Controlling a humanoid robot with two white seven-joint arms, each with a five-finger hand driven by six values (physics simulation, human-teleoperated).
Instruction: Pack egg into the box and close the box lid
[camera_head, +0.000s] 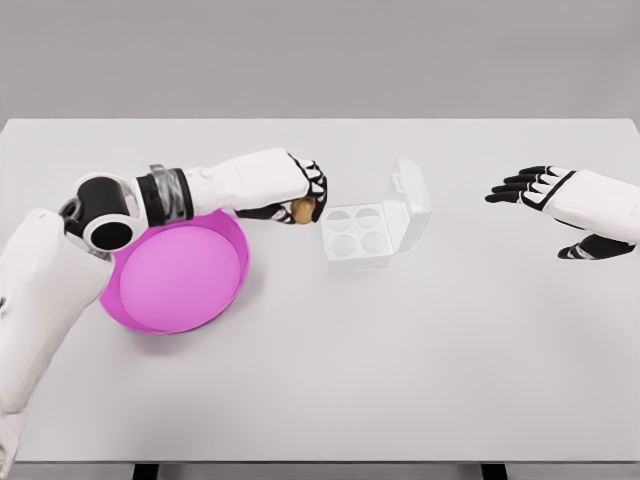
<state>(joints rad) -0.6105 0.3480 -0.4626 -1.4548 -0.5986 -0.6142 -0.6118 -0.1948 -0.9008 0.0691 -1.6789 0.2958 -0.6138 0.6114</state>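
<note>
The left hand (300, 192) reaches out over the white table (400, 380) with its fingers curled down around one small brown egg (304, 210), which shows just beneath the black fingertips. The egg is pinched in that grasp and held off the table, just short of the box.

Immediately to the right of this hand sits one clear plastic egg box (362, 234), with four round cups in two rows of two; all four look empty. Its lid (409, 198) stands open, tilted up and back on the side farther from the hand. The egg is near the box's closest corner but apart from it.

Below and behind the hand, under the forearm, lies one magenta bowl (180, 280), round and shallow, with nothing visible inside it.

The right hand (560, 195) hovers well apart from the box on its far side, fingers spread and extended toward the box, holding nothing and touching nothing.
</note>
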